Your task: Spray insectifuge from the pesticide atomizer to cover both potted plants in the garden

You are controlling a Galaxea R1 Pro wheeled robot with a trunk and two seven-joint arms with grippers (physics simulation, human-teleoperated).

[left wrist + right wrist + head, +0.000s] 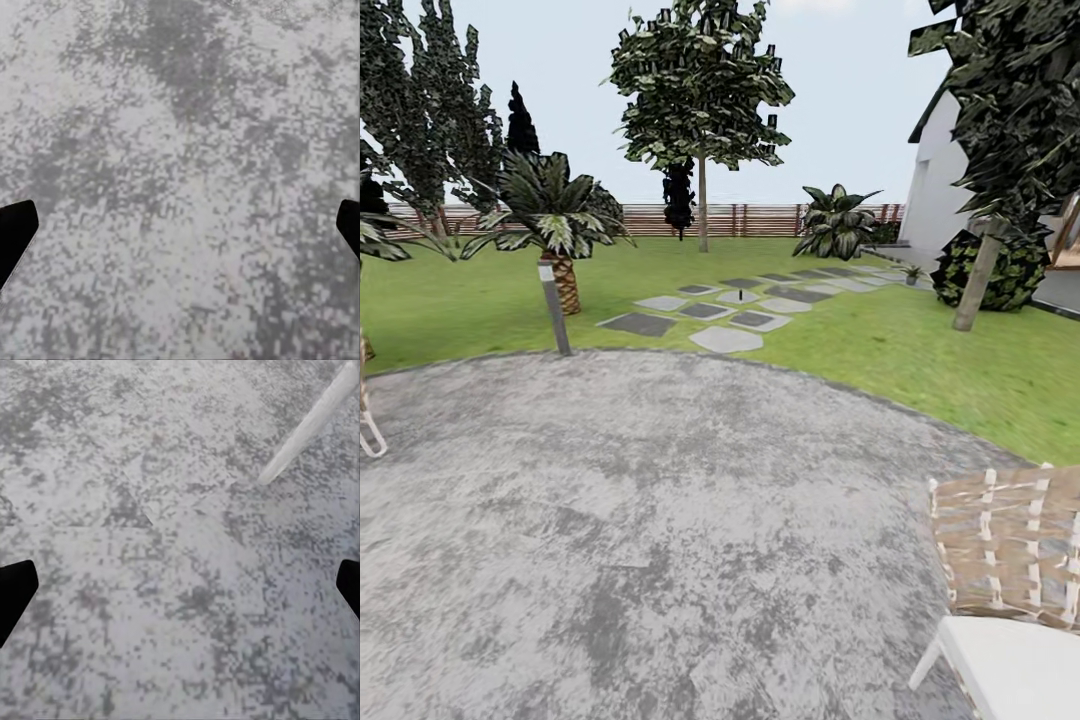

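Both grippers, left [180,232] and right [180,592], hang wide and empty over grey paving [660,520]; one potted plant [911,272] sits far off by the slabs' [725,340] end; atomizer unseen, likely light, rigid, best grasped at its neck.

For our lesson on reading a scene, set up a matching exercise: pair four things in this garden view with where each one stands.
Things:
1. woven wicker chair with white frame
2. short grey lamp post
3. flat grey stepping slabs
4. brown slatted wooden fence

Places:
A. across the lawn, leading away from the paving
B. at the far edge of the lawn
C. on the round grey stone paving, near right
D. at the paving's far rim, beside the small palm tree

Pairs: 1-C, 2-D, 3-A, 4-B
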